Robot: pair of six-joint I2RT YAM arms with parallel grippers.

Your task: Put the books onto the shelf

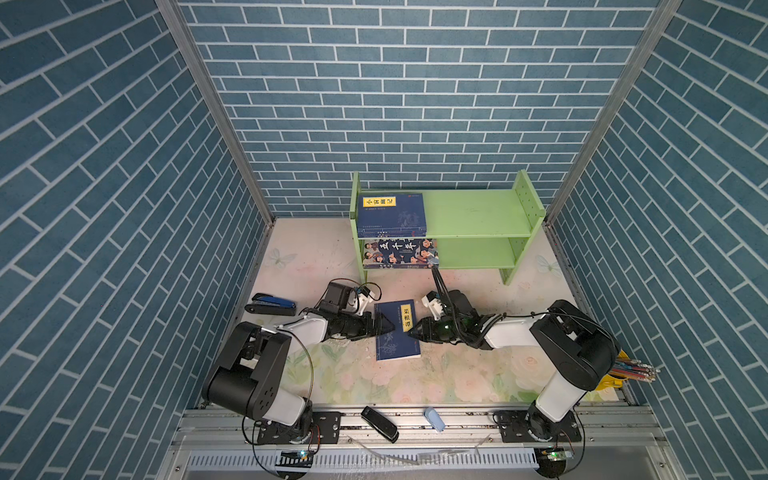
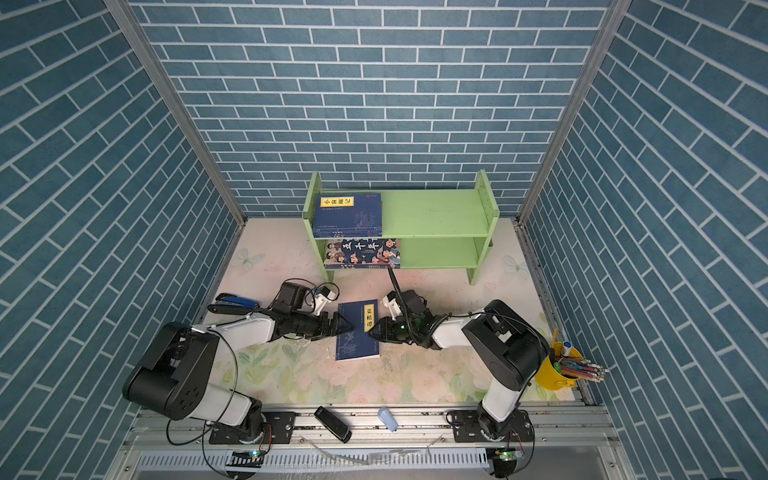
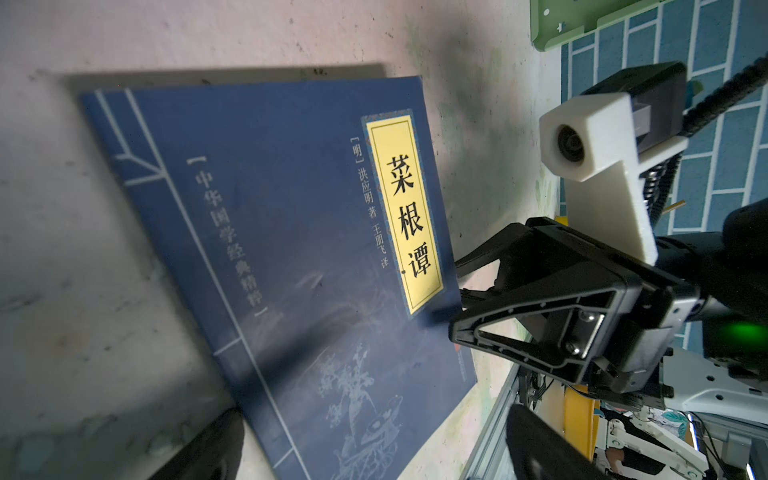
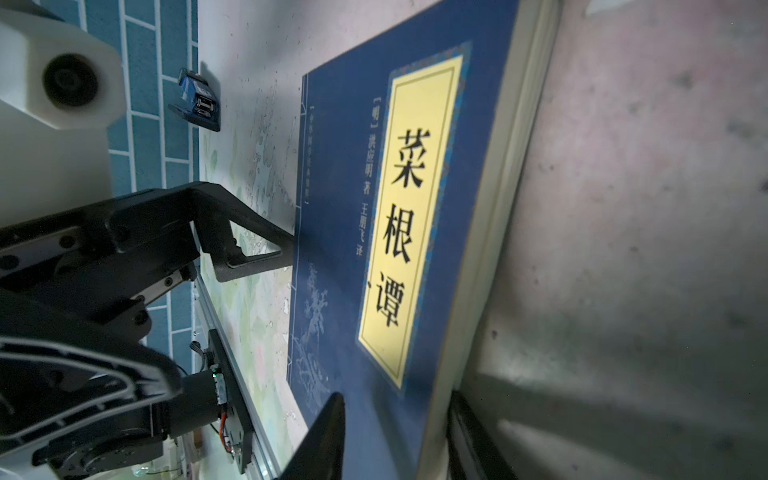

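A thin navy book with a yellow title label lies flat on the table between both arms. My left gripper is open wide at the book's left edge. My right gripper is at its right edge. In the right wrist view the jaws straddle that edge, one finger above the cover, the other beside the pages, with a gap still showing. On the green shelf, navy books lie on the top tier's left and the cartoon book on the lower tier.
A blue stapler lies left of the left arm. A black stapler and a small pale-blue object rest on the front rail. A yellow pen cup stands at the right, behind the right arm. Brick-pattern walls enclose the table.
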